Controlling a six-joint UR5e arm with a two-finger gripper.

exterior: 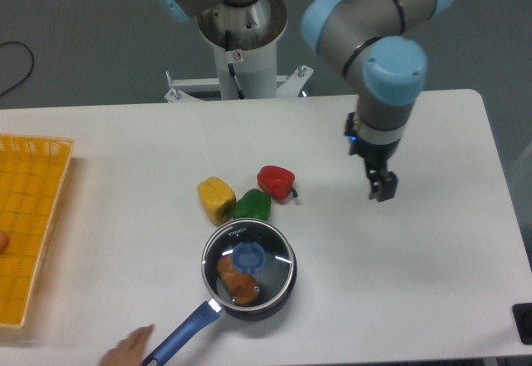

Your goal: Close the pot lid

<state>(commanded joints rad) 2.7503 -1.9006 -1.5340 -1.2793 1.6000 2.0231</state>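
White counter [432, 241] holds it all. We cannot tell if our fingers [382, 188] are apart or together; they hang far right of the pot [248, 274]. Pot lid [248, 261] sits on it, orange food [237, 284] inside. Three peppers [245, 195] lie near.

three peppers [246, 195], one pot [248, 269], one lid [248, 258], one basket [29, 225], one hand [126, 348].
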